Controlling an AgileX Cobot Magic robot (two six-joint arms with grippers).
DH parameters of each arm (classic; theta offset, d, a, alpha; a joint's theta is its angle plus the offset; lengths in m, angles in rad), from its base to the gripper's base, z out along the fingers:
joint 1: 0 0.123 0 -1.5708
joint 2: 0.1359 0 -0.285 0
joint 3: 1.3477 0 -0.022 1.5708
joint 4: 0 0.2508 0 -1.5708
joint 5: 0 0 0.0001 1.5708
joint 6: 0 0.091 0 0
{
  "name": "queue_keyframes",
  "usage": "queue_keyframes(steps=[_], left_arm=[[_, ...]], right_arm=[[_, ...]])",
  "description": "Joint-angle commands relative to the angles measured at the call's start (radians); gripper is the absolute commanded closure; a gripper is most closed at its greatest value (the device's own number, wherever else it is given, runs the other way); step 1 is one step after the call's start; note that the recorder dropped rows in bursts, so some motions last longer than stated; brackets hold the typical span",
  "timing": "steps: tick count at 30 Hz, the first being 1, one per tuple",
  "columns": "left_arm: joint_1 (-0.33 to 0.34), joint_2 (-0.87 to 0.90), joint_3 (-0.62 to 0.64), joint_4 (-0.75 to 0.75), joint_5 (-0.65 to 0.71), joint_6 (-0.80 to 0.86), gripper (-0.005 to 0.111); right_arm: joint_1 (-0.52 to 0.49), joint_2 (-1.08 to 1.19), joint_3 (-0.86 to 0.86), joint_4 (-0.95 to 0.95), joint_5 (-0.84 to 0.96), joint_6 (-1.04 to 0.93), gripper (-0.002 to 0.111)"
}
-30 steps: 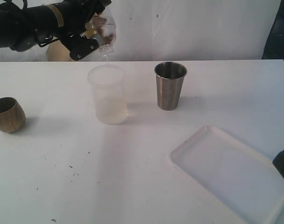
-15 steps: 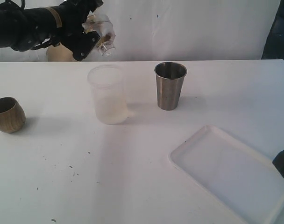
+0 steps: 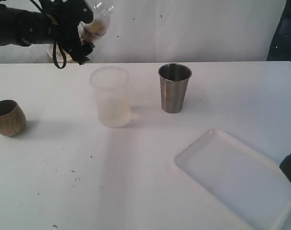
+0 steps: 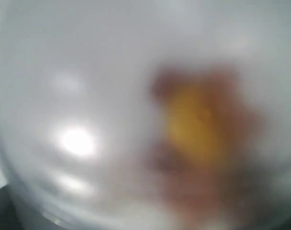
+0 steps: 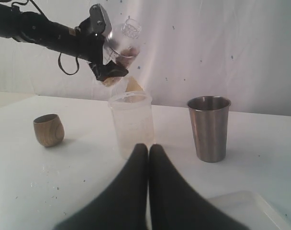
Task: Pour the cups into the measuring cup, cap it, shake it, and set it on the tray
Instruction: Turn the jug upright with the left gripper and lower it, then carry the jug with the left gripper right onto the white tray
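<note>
Above the measuring cup (image 3: 111, 98) and off to its left in the exterior view, the left gripper (image 3: 85, 31) is held in the air. Its jaws are spread wide around a clear container (image 3: 100, 21), which is gripped by its sides and tilted, with the small spout turned up and away from the arm. The container is kept apart from the measuring cup's rim. In the left wrist view the container (image 4: 88, 120) is seen only as a pale blur filling the frame, with a yellow-brown blot inside it; nothing more can be made out there.

The measuring cup is set upright on the white table (image 3: 136, 191), its mouth uncovered. To the right of the measuring cup, near it but not touching, the steel tumbler (image 3: 174, 88) is stood upright. Well to the left of the measuring cup, the wooden cup (image 3: 8, 118) is placed upright at the edge of the view. In front of the measuring cup and to its right, well apart from it, the tray (image 3: 198, 143) is laid flat at an angle.

On the near side of the measuring cup, the right gripper (image 5: 148, 146) is seen low in the right wrist view, pointed toward the cup. Its two dark fingers are pressed together, and nothing is held between them.
</note>
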Motion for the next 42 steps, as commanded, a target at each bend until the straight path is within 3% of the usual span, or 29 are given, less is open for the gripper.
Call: queue_keyframes(steps=[1,9,15,23,31,35,39,42], left_arm=[[-0.003,-0.052,-0.013,-0.023,0.092,-0.14,0.107],[0.055,-0.128,-0.013,-0.03,0.184,-0.756,0.107],[0.087,-0.19,0.027,-0.14,0.226,-0.809,0.107],[0.087,-0.384,0.362,-0.313,-0.123,-0.825,0.107],[0.045,-0.575,0.713,-0.3,-0.436,-0.938,0.107],[-0.016,-0.669,0.849,-0.187,-0.538,-0.943,0.107],[-0.11,-0.754,0.938,0.129,-0.56,-1.058,0.107],[-0.172,-0.76,0.944,0.473,-0.591,-1.245,0.107]], right_arm=[[-0.012,-0.006,0.005,0.001,-0.019,-0.005,0.108],[-0.012,-0.006,0.005,0.001,-0.019,-0.005,0.108],[-0.012,-0.006,0.005,0.001,-0.016,-0.005,0.108],[-0.012,-0.006,0.005,0.001,-0.016,-0.005,0.108],[-0.012,-0.006,0.005,0.001,-0.014,-0.001,0.108],[-0.012,-0.006,0.005,0.001,-0.009,-0.001,0.108],[-0.012,-0.006,0.005,0.001,0.003,-0.001,0.108],[-0.012,-0.006,0.005,0.001,0.007,-0.001,0.108]])
